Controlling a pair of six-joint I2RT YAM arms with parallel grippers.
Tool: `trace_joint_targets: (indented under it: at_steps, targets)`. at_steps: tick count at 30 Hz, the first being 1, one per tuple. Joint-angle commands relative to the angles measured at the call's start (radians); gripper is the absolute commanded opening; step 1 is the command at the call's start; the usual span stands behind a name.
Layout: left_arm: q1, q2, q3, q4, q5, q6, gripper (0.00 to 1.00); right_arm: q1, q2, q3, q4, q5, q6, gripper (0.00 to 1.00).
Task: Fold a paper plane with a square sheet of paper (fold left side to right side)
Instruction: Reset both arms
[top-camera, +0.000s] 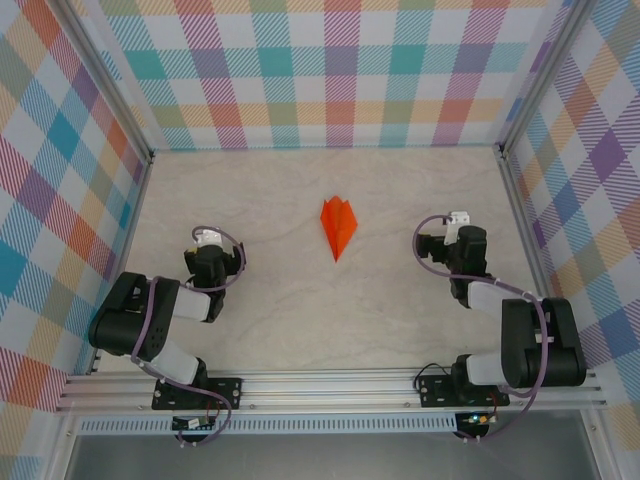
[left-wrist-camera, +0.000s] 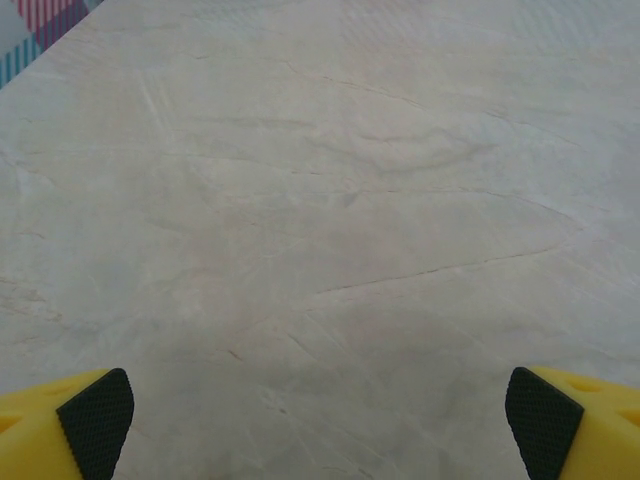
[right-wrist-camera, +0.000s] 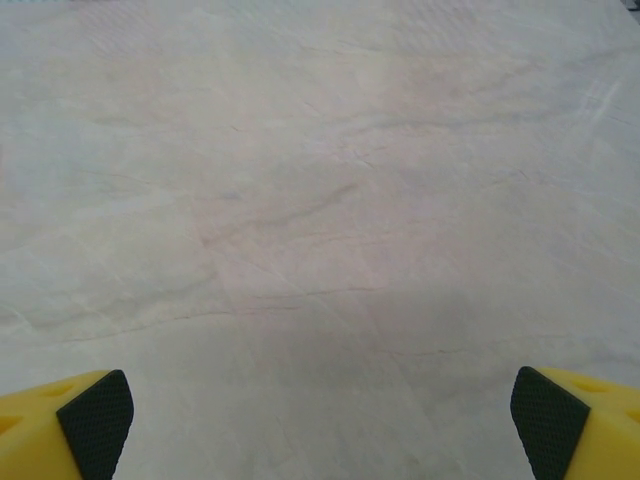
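The paper plane (top-camera: 337, 227) sits mid-table, a slim orange dart with creased layers, nose pointing back toward the arm bases, lying on the pale marble-look table (top-camera: 270, 320). It's between the arms and well apart from both. Left gripper (left-wrist-camera: 320, 420) and right gripper (right-wrist-camera: 322, 420) are spread wide and holding nothing, with grippy black pads (left-wrist-camera: 95, 415) on yellow tips.

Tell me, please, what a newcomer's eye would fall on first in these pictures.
The bright orange paper plane lies at mid-table, its tip pointing toward the near edge. The left gripper and right gripper sit open on either side, apart from it, and bright plaid walls surround the pale table.
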Motion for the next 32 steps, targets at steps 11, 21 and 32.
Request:
trace_joint_targets:
  at_steps: [11,21,32]
  targets:
    - [0.069,0.001,0.082,-0.033,0.098,-0.02,1.0,-0.046,0.168,-0.002,0.252,-0.13,0.044,1.0]
    - [0.069,0.002,0.082,-0.033,0.099,-0.019,1.0,-0.045,0.167,-0.002,0.25,-0.118,0.042,1.0]
    - [0.069,0.002,0.082,-0.032,0.1,-0.019,1.0,-0.043,0.167,-0.001,0.248,-0.118,0.043,1.0]
